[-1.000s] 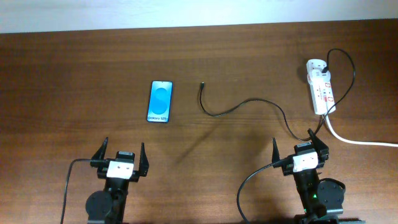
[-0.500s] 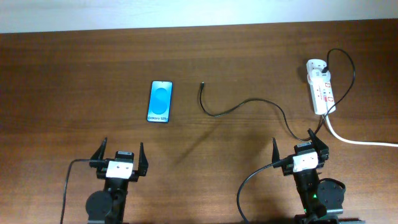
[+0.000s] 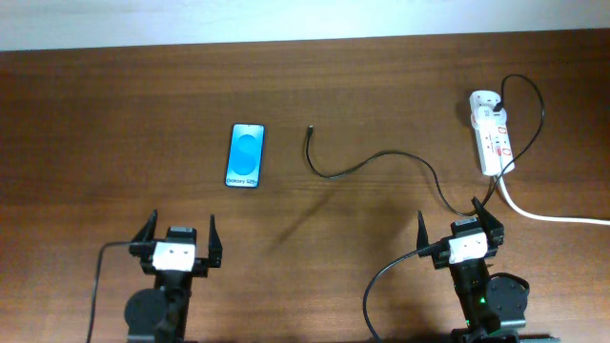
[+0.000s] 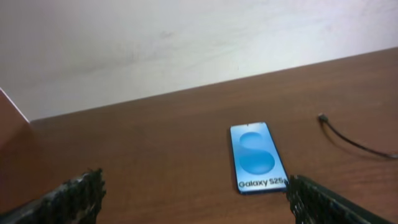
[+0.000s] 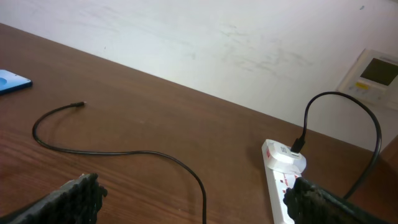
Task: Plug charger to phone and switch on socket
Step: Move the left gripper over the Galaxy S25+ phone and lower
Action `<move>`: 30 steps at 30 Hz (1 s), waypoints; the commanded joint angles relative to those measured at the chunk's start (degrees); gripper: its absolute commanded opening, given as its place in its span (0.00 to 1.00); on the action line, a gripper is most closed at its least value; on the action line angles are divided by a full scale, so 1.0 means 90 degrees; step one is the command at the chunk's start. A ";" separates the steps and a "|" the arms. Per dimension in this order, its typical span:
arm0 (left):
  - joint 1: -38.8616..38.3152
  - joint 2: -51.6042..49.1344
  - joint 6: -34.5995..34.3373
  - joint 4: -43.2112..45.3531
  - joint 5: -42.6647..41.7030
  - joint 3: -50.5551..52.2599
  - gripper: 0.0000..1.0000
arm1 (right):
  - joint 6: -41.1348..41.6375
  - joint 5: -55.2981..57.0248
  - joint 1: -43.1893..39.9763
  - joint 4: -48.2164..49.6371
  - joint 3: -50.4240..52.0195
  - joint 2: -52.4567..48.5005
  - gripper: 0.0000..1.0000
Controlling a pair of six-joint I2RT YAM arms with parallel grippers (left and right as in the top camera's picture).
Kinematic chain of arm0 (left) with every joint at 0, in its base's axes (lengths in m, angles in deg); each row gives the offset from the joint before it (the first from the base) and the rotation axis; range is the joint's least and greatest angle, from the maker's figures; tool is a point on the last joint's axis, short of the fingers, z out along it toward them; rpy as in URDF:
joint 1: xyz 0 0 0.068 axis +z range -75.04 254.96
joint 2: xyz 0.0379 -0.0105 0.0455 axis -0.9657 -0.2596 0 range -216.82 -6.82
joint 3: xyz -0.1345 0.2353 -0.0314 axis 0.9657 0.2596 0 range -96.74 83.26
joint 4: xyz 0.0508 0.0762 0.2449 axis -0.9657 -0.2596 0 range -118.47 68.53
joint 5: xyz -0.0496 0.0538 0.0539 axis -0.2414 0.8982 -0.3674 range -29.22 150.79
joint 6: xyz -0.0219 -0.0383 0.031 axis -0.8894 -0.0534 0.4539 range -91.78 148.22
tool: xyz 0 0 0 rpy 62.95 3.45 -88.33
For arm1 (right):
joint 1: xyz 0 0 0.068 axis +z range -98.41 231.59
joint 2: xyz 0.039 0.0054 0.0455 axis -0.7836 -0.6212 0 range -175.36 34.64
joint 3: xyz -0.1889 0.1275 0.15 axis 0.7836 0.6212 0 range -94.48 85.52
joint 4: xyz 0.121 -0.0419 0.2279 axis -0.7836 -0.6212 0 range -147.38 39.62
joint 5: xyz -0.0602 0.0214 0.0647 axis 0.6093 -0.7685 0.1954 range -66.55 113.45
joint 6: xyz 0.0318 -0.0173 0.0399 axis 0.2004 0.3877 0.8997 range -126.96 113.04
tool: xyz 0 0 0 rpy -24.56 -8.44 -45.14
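Observation:
The phone (image 3: 245, 155) lies flat at the table's middle left, blue screen up; it also shows in the left wrist view (image 4: 257, 157). The charger (image 3: 335, 175) is a thin black cable curving across the table, its plug tip (image 3: 309, 130) free, a short way right of the phone. It also shows in the right wrist view (image 5: 124, 152). The socket (image 3: 492, 133) is a white power strip at the far right (image 5: 278, 171) with a white adapter plugged in. My left gripper (image 3: 178, 232) (image 4: 199, 205) is open and empty, below the phone. My right gripper (image 3: 457, 225) (image 5: 193, 202) is open and empty, below the socket.
A thick white cord (image 3: 553, 217) runs from the socket to the right edge. A pale wall stands behind the table's far edge, with a small wall panel (image 5: 376, 71) at the right.
My left arm has shifted slightly to the left. The right arm, phone, charger and socket have not moved.

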 commanded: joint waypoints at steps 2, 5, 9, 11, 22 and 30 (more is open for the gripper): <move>0.0027 -0.1413 -0.0155 -0.0204 0.0012 -0.1387 0.99 | 0.0029 0.0080 0.0075 -0.0041 0.0034 0.0078 0.98; 0.0027 -0.2402 -0.0153 -0.0413 -0.0109 -0.2232 0.99 | 0.0029 0.0080 0.0075 -0.0041 0.0034 0.0078 0.98; 0.0027 -0.3645 -0.0155 -0.0775 -0.0277 -0.3373 0.99 | 0.0032 0.0080 0.0075 -0.0044 0.0034 0.0078 0.98; 0.0027 -0.4345 -0.0155 -0.1049 -0.0488 -0.4031 0.99 | 0.0029 0.0080 0.0075 -0.0041 0.0034 0.0078 0.98; 0.0007 -0.7728 -0.0158 -0.3776 -0.1423 -0.7992 0.99 | 0.0029 0.0078 0.0075 -0.0041 0.0034 0.0078 0.98; 0.0007 -1.0292 -0.0155 -0.6453 -0.1892 -1.1662 0.99 | 0.0029 0.0080 0.0075 -0.0041 0.0034 0.0078 0.98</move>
